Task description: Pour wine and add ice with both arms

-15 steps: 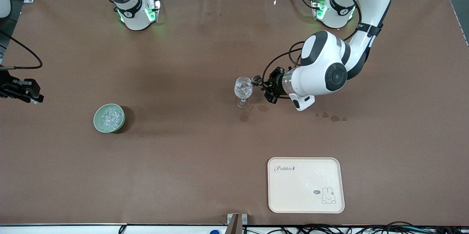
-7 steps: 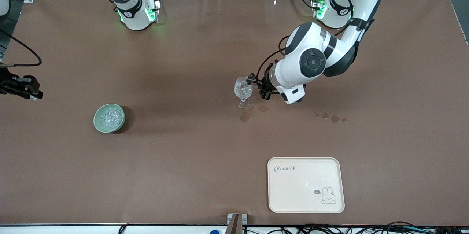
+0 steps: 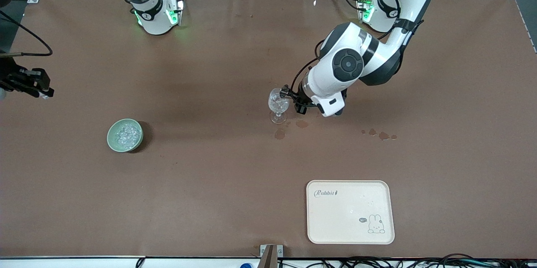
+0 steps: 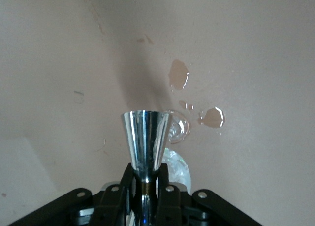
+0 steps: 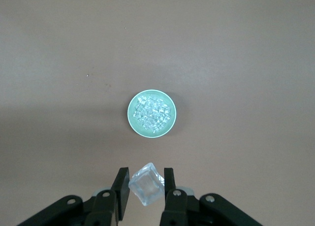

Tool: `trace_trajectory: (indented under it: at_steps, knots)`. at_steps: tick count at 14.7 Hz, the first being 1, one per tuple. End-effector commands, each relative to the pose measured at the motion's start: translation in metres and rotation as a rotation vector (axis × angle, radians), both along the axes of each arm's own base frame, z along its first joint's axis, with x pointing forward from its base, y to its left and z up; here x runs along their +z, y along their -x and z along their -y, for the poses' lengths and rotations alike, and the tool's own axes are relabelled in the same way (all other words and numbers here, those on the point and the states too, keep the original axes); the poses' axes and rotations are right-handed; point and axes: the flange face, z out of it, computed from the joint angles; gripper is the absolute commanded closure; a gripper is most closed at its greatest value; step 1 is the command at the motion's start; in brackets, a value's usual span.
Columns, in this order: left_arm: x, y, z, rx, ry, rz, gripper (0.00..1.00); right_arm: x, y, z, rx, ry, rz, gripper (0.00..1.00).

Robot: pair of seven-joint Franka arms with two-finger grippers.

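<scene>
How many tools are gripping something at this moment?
2. The left tool grips a shiny metal cup at the stemmed glass near the table's middle. The right tool, up in the air toward the right arm's end, grips one ice cube.

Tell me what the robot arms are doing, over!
Left gripper shut on metal cup over glass. Right gripper shut on ice cube.

A brown-covered table (image 3: 209,184) carries a stemmed glass (image 3: 278,105) near its middle. Just beside the glass's foot lie wet stains (image 3: 290,128), and a further row of drops (image 3: 379,134) lies toward the left arm's end from the glass. A pale green bowl (image 3: 124,135) heaped with ice (image 3: 126,133) sits toward the right arm's end from the glass. A cream rabbit-printed tray (image 3: 350,212) lies nearer the front camera than the glass.
</scene>
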Motion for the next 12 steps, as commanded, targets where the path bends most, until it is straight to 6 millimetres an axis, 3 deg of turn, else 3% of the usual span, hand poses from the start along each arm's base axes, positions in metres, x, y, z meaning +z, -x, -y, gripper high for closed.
trace_trajectory:
  at_steps: [1, 12]
  knots:
    - [0.0041, -0.0057, 0.0104, 0.016, -0.021, 0.033, 0.99, 0.0011, 0.0088, -0.0038, 0.011, 0.001, 0.006, 1.00]
    - [0.0031, -0.0099, 0.0104, 0.008, -0.020, 0.032, 0.99, 0.0052, 0.0061, -0.0069, 0.007, -0.014, 0.018, 1.00]
